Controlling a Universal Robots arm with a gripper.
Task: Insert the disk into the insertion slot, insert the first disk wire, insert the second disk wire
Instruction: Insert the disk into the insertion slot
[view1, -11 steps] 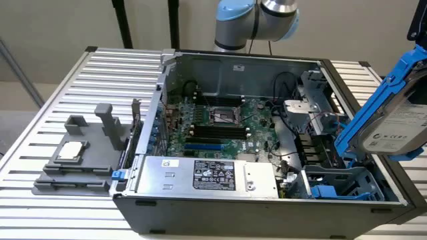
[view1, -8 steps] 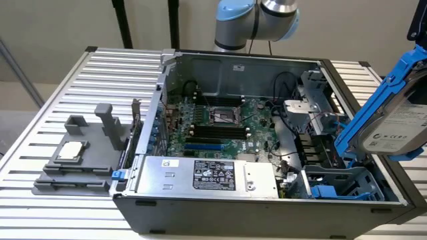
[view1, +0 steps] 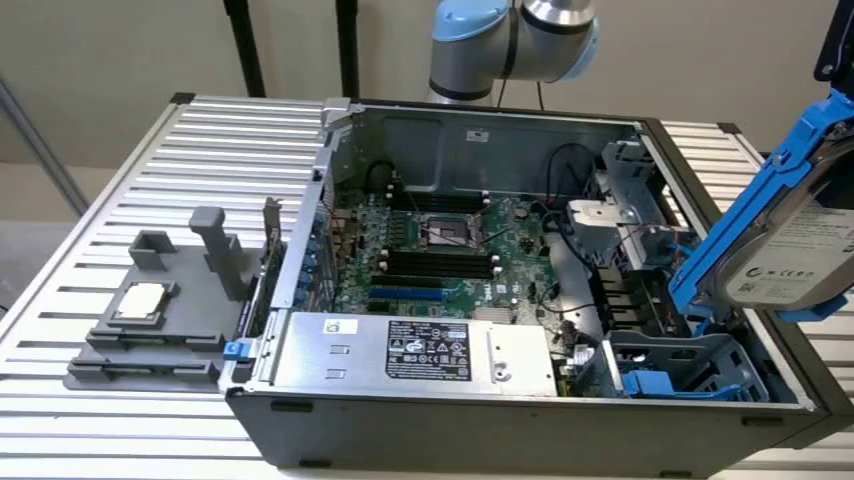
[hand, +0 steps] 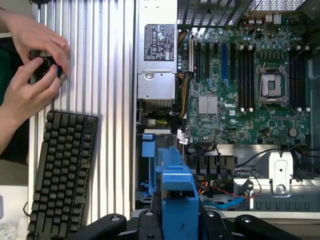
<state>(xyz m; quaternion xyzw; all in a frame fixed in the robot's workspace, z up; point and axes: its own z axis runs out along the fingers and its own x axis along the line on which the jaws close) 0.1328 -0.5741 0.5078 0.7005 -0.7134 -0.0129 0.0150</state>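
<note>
Closest to lens: disk (view1: 801, 250) w/ white label in blue carrier, tilted, up over PC case's front corner at exterior view's right. Pinched on both sides by gripper (hand: 176, 220) fingers (hand: 148, 225). Not yet in insertion slot (view1: 681, 365), grey-blue bay just below. Inside case: silver PSU box (view1: 414, 350), motherboard (view1: 427, 250). On slatted table (hand: 115, 75): keyboard (hand: 62, 170), person's hands (hand: 30, 85) around small dark item.

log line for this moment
gripper: shut on the disk | the disk: tilted, in air, outside the insertion slot | insertion: not yet done
</note>
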